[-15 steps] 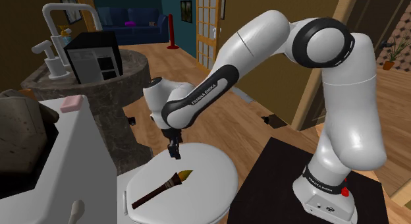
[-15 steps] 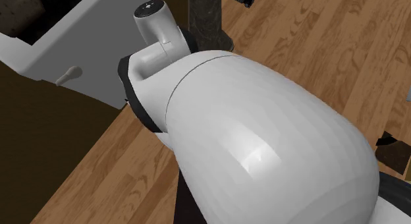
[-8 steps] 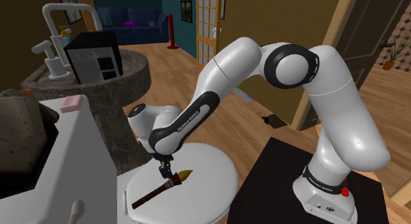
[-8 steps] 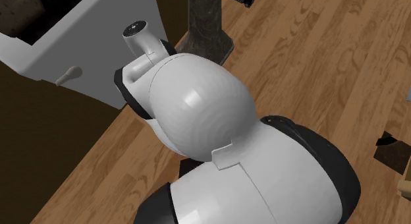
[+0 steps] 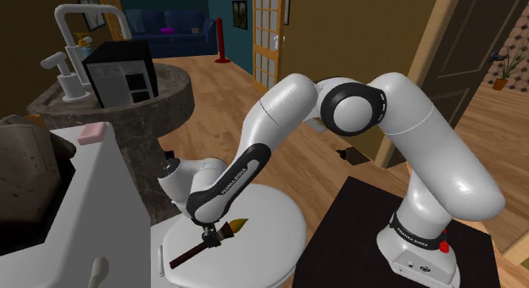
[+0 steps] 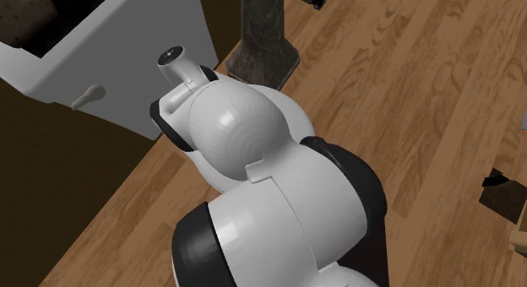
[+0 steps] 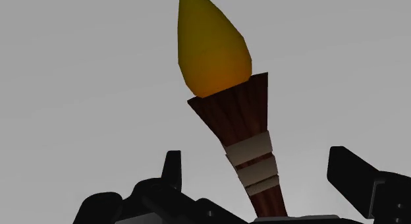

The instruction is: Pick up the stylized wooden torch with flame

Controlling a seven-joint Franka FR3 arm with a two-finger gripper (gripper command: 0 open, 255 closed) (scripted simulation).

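The torch (image 7: 247, 124) lies flat on the round white toilet lid (image 5: 273, 217), which looks smooth and a bit shiny. The torch has a long, thin, dark brown stick. At one end is a brown cup shape with fine lines in it like wood, and three pale bands wrap around the neck under it. A smooth yellow flame (image 7: 212, 48) sits in the cup, fat at the bottom and pointy at the tip. The black gripper (image 5: 206, 236) is down low, right over the stick, near the flame end. Its two blocky fingers (image 7: 352, 176) are wide apart, one on each side of the stick, and they do not touch it, so it holds nothing. The big white arm (image 5: 280, 117) is round and glossy with dark joints.
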